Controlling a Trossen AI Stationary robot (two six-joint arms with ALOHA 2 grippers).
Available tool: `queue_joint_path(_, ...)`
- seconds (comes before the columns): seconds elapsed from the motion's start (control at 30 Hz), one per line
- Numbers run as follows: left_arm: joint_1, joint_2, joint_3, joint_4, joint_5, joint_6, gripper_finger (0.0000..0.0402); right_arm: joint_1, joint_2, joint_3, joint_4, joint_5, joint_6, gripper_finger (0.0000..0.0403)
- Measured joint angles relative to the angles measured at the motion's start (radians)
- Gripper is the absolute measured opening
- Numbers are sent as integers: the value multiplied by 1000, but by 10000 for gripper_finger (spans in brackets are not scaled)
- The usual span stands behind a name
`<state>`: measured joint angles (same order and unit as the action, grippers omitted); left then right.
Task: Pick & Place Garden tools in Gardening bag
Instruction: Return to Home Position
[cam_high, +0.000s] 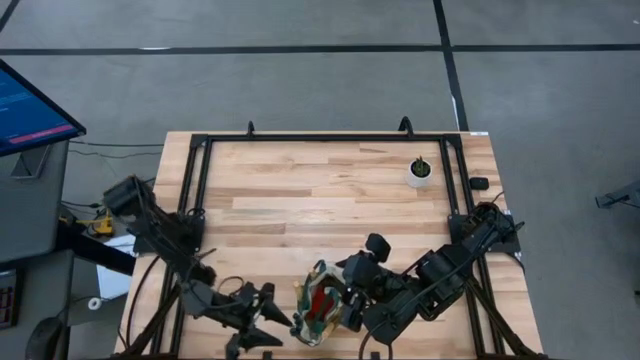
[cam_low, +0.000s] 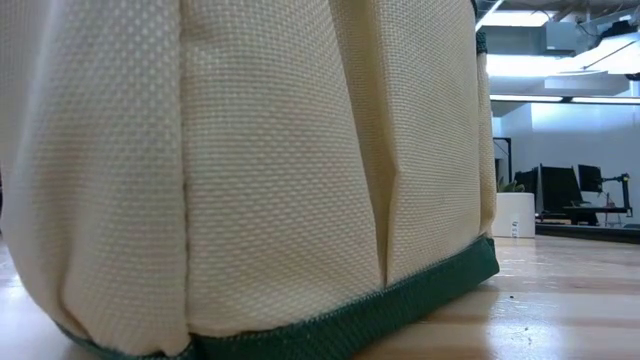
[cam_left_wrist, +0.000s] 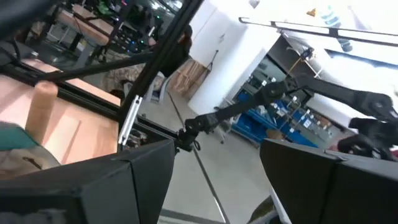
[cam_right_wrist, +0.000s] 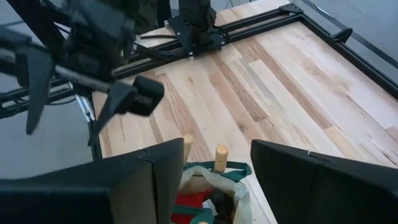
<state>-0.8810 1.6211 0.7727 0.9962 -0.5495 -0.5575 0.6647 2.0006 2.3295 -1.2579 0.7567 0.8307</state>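
The gardening bag (cam_high: 322, 303) stands on its base near the table's near edge. It is tan with green trim and a red inside (cam_right_wrist: 189, 202), and it fills the low view (cam_low: 250, 170). Light wooden tool handles (cam_right_wrist: 221, 155) stick up out of its opening. One of them also shows in the left wrist view (cam_left_wrist: 43, 109). My right gripper (cam_right_wrist: 217, 180) is open and empty just above the bag's right side (cam_high: 348, 296). My left gripper (cam_high: 285, 330) is open and empty just left of the bag, and its fingers show apart in the left wrist view (cam_left_wrist: 217, 180).
A small white pot with a plant (cam_high: 420, 172) stands at the table's far right and also shows in the low view (cam_low: 515, 215). A small black item (cam_high: 478, 183) lies beside it. A black rail frame (cam_high: 200, 170) borders the table. Bare wood (cam_high: 320, 190) lies beyond the bag.
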Motion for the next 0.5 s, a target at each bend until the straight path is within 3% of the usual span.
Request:
queue_joint_path(0.17,-41,-191,0,-212,-7,-5,224,-17,0,1,66,0,-12,179)
queue_joint_path(0.27,-58,-357,0,-319,-55,40,203,-30,-19,23,159,-1,-156,179)
queue_joint_path(0.33,-62,-490,0,-412,-79,111,174,-42,-69,21,227,4,-260,179)
queue_joint_path(0.5,-61,-831,0,-667,-164,257,54,-74,-212,21,155,12,-370,174)
